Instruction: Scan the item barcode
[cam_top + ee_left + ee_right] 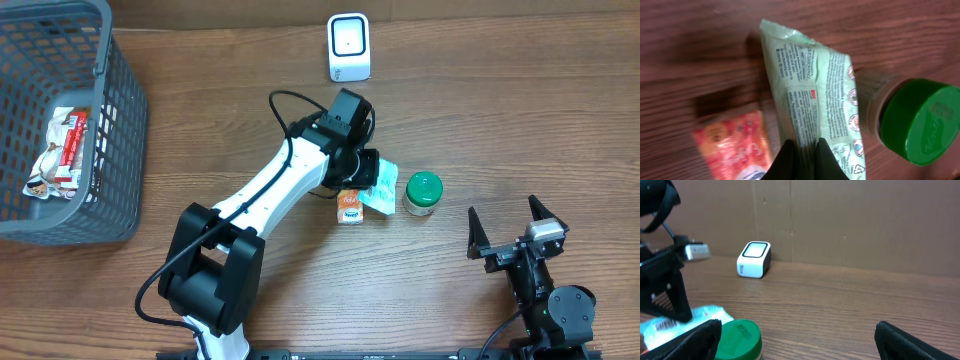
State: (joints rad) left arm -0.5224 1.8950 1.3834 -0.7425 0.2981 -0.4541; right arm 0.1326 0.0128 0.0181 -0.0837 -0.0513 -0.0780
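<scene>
Wooden table [500, 100]: left gripper [804, 149] pinches a pale green pouch [810, 80].
Right gripper [503, 218] gapes wide, empty, near the green-lidded jar [423, 193].

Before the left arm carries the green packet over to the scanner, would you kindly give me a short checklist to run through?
1. Left gripper shut on the green packet: ok, pinched at its lower edge.
2. Packet lifted off the table: cannot tell.
3. Barcode facing outward: cannot tell; the left wrist view shows mostly small print.
4. Way to the scanner free of things: ok, bare wood between.
5. Neighbours clear of the packet: cannot tell; the green-lidded jar and the orange carton sit close on either side.
6. Right gripper open and apart from the items: ok.
</scene>
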